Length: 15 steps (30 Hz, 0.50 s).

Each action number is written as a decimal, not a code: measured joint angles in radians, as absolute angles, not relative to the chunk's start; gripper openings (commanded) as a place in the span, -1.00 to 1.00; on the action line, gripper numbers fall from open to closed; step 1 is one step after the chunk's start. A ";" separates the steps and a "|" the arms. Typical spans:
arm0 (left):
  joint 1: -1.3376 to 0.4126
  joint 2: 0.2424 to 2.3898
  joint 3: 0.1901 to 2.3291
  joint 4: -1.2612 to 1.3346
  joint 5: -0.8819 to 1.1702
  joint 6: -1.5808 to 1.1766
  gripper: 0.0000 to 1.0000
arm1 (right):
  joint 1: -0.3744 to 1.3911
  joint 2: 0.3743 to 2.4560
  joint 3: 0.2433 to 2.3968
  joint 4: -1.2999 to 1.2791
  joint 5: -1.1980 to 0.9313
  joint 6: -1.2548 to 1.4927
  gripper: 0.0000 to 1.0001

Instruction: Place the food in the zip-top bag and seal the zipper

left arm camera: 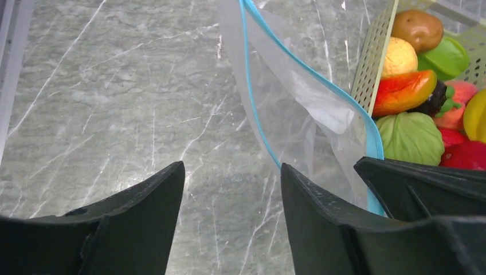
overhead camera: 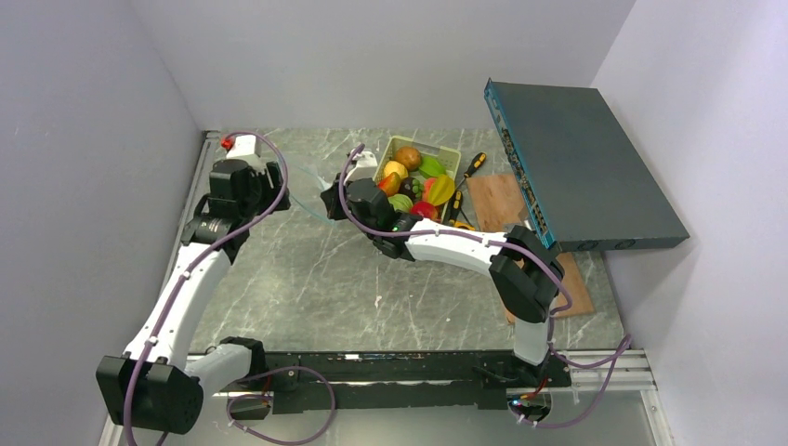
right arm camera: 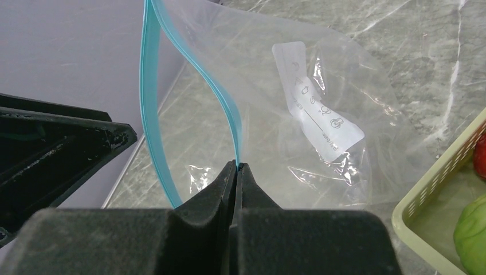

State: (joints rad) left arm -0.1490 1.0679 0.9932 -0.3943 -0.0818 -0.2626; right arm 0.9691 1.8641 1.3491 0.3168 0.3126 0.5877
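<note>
Right gripper (right arm camera: 236,167) has its fingers pressed together on the zipper (right arm camera: 149,114), pinching one lip of the light blue strip and holding that edge of the zip-top bag (right arm camera: 321,74) up, with the clear body spreading out beyond the fingers toward the table (left arm camera: 114,86). The mouth gapes a little, the pinched lip and the free lip bowing apart into a narrow loop.

The left gripper (left arm camera: 229,172) faces the bag with its fingers spread and nothing between them; only marble shows in the gap. In its own view the free lip runs down to the tip of the finger on the right, and whether it touches cannot be told. The strip therefore lies just off to that side of the gap, not inside it. Its long axis runs away from the left gripper, roughly along the line of reach.

The food (left arm camera: 404,91) is piled in the pale green basket (left arm camera: 367,63), just beyond the bag on the right arm's side. No piece shows inside the bag. The right arm is nearer the basket but is occupied with the bag, while the left arm has the bag between it and the food. The coming move probably turns on the left gripper shifting sideways until the free lip sits between its fingers.
</note>
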 measured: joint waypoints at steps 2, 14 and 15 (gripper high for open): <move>-0.150 1.073 0.995 -0.394 -0.064 -0.266 0.15 | 0.969 1.864 1.349 0.316 0.312 0.588 -1.00; -0.150 1.126 1.007 -0.399 0.012 -0.279 -0.42 | 0.969 1.864 1.349 0.322 0.294 0.593 -1.00; -0.150 1.129 1.010 -0.402 0.017 -0.280 -0.48 | 0.969 1.864 1.349 0.324 0.290 0.595 -1.00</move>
State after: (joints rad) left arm -0.1505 1.1294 1.0103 -0.4019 0.0166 -0.2798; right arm 0.9691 1.8641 1.3491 0.3237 0.2901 0.5953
